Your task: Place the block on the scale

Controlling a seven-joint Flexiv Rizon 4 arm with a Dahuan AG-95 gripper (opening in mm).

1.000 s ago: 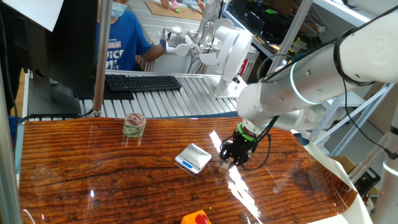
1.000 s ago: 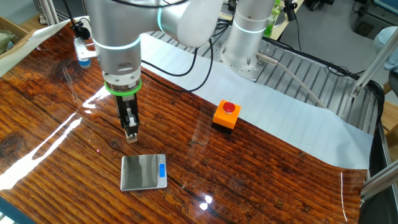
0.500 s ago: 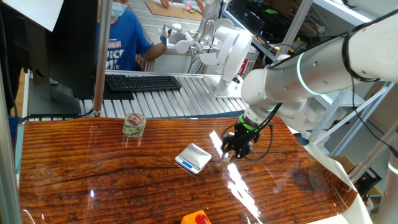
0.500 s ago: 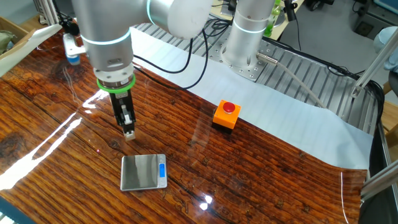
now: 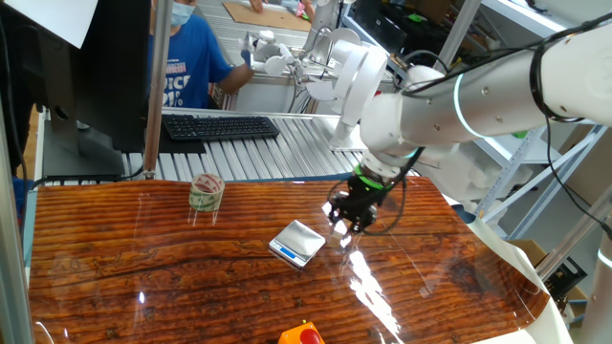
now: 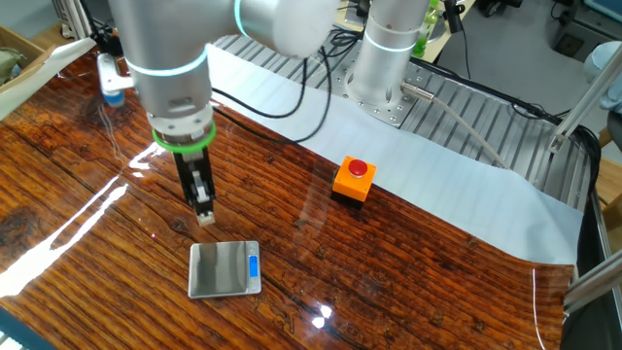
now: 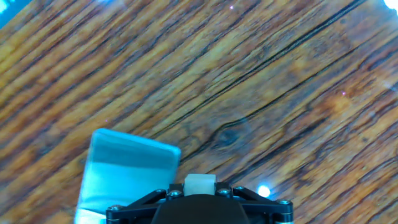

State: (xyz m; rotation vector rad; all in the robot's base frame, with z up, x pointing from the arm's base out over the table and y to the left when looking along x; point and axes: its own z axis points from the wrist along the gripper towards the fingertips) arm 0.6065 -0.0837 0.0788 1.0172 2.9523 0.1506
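Observation:
My gripper (image 5: 345, 222) is shut on the block (image 7: 199, 184), a tiny pale wooden cube that shows between the fingertips in the hand view and under them in the other fixed view (image 6: 205, 218). The gripper (image 6: 203, 208) holds it in the air above the wooden table. The scale (image 5: 297, 243) lies flat with a silver platform and a blue display strip, a little to the left of the gripper. In the other fixed view the scale (image 6: 225, 268) sits just in front of and below the gripper. In the hand view the scale (image 7: 127, 171) shows at lower left.
A tape roll (image 5: 206, 192) stands on the table at left. A black keyboard (image 5: 220, 126) lies behind the table. An orange box with a red button (image 6: 354, 179) sits on the table in front of the scale. A person in blue (image 5: 187, 57) sits behind.
The gripper has risen from the table with the block shut in it and moved toward the scale.

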